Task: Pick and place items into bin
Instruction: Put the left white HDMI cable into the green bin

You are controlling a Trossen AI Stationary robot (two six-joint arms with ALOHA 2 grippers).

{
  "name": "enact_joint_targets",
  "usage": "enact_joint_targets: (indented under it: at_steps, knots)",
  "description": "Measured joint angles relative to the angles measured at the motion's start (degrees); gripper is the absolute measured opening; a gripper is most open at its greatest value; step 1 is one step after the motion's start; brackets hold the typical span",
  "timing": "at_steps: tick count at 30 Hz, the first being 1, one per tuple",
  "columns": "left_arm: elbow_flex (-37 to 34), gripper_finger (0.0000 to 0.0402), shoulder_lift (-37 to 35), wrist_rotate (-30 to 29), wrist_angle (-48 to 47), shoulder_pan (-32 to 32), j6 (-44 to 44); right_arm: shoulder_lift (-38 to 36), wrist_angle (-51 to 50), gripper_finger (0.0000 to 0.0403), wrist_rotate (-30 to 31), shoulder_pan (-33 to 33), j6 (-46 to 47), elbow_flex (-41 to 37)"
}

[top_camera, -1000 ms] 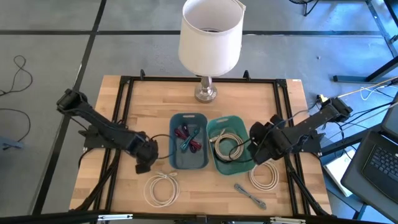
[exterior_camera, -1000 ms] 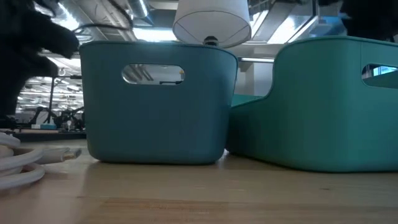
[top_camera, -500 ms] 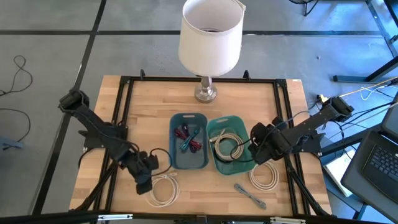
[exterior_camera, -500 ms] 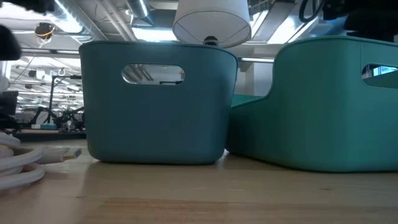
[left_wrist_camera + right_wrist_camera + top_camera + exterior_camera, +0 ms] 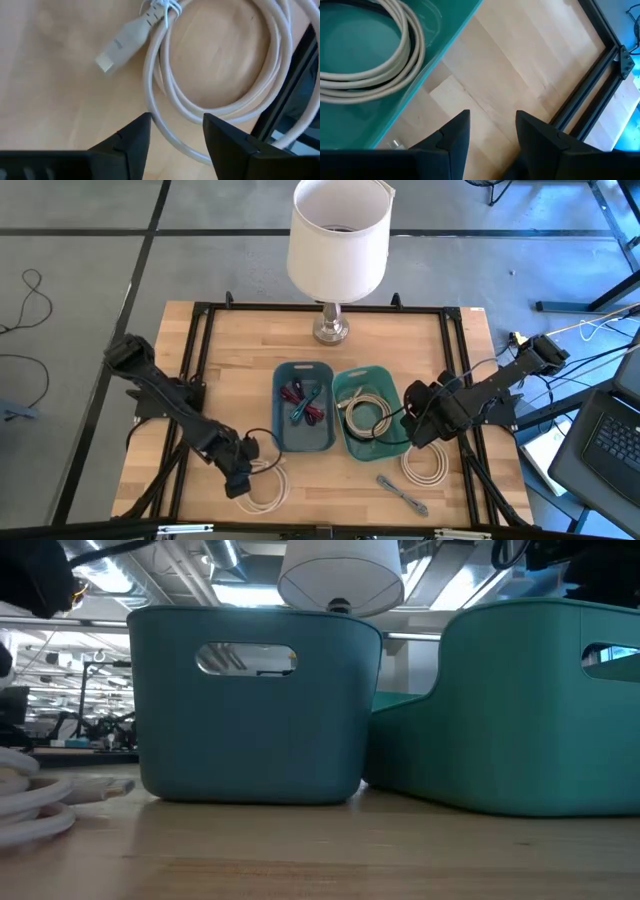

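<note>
- The left hand (image 5: 240, 477) hovers spread open over the coiled white cable (image 5: 262, 485) lying on the wooden worktop (image 5: 190, 380); its fingers straddle a strand, so a pickup looks in hand.
- Next, it likely needs to lower, close and lift.
- The right hand (image 5: 412, 420), open and empty, waits beside the green plastic bin (image 5: 392, 385), which holds a white coil and a black loop.
- The blue plastic bin (image 5: 283, 375) holds small coloured straps.

Three coiled white cables — one (image 5: 262, 485) flat on the wood before the blue bin (image 5: 283, 440), one (image 5: 428, 465) beside the green bin (image 5: 392, 448), one (image 5: 362, 412) inside it. Red, purple and teal straps (image 5: 305, 402) lie in the blue bin; a grey strap (image 5: 402, 493) on the table.
</note>
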Motion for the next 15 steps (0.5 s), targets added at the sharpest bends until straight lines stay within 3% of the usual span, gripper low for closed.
enact_joint_targets:
  at_steps: [6,15]
  knots:
    - [0.0,0.0180,4.0,1.8,6.6,0.0,1.9,0.0,0.3,0.0163,-0.1,0.0,0.0,0.0]
    - [0.0,0.0180,7.9,3.6,6.6,0.0,4.1,0.0,0.7,0.0163,-0.1,0.0,-0.1,0.0]
